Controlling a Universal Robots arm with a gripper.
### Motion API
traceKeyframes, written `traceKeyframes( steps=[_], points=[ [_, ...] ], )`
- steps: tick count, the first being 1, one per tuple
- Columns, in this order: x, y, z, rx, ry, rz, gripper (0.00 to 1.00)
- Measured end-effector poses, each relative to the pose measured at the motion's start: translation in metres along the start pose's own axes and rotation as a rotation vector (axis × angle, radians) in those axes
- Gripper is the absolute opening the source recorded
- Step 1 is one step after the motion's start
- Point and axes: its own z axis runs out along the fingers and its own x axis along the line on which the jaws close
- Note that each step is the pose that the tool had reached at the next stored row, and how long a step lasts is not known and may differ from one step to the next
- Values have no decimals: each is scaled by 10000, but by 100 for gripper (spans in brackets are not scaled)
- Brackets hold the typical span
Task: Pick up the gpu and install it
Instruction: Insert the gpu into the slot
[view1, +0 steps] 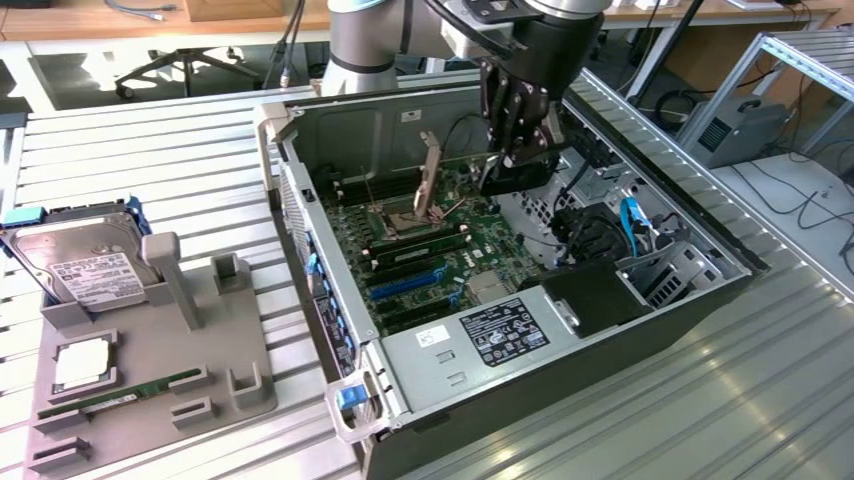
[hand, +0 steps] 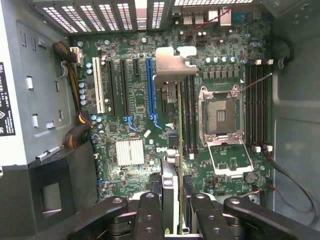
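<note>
Setting: a ribbed metal table (view1: 160, 150) in a workshop is carrying an open PC case (view1: 694, 300) lying on its side, with desks and cables behind it.
Gripper: the gripper (view1: 518, 165) is hanging from the arm (view1: 367, 40) over the middle of the case; its black fingers (hand: 150, 215) are clamping the gpu between them.
Gpu: the gpu (hand: 172, 125) is standing on edge in the grip, seen edge-on in the wrist view, its silver bracket (hand: 172, 65) pointing toward the vented rear wall of the case. It is hovering above the motherboard (hand: 225, 50), lined up between the blue slot (hand: 149, 90) and the RAM slots (hand: 189, 115); whether it is touching the board cannot be told.
Motherboard: the CPU socket (hand: 220, 112) is sitting open, its lid frame raised, beside the gpu's line.
Case: the power supply (view1: 501, 335) is lying at the end nearest the camera in the exterior view.
Tray: on the exterior view's left, well apart from the case, a grey tray (view1: 147, 380) is holding a hard drive (view1: 80, 265), a CPU (view1: 80, 362) and a RAM stick (view1: 120, 395).
</note>
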Motion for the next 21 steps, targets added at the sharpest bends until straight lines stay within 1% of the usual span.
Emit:
traceKeyframes(
  steps=[2,4,8,10,21],
  points=[
    [3,0,3,0,0,0,27],
    [45,-1,35,0,0,0,27],
    [50,-1,39,0,0,0,27],
    [115,9,93,0,1,-1,27],
    [131,10,113,0,-2,0,27]
  ],
)
